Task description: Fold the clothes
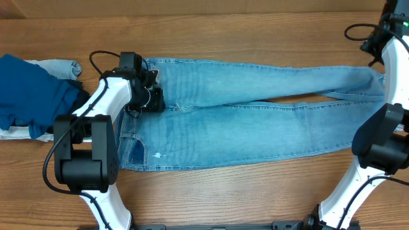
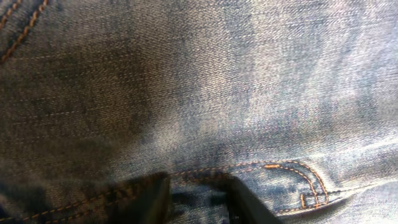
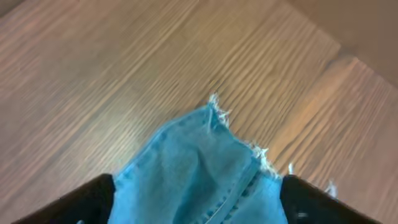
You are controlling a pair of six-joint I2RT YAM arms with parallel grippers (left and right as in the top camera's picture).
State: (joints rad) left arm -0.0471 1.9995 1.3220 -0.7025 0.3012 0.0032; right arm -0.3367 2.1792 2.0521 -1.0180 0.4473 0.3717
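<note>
The jeans (image 1: 255, 121) lie spread along the surface (image 1: 255, 191), with the left fingers (image 2: 149, 199) at the waist and the right fingers (image 3: 81, 202) open in the air above a frayed hem, both pairs cropped, so I cannot tell whether the left pair pinches denim.

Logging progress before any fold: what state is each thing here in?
jeans: unfolded, laid flat
left gripper: open, down on the jeans
right gripper: open, raised above the frayed hem
navy garment: folded, set aside
pale garments: partly under the navy garment

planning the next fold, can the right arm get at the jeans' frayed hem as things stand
Probably yes: the frayed hem lies below the open fingers of the right tool, with nothing over it.
</note>
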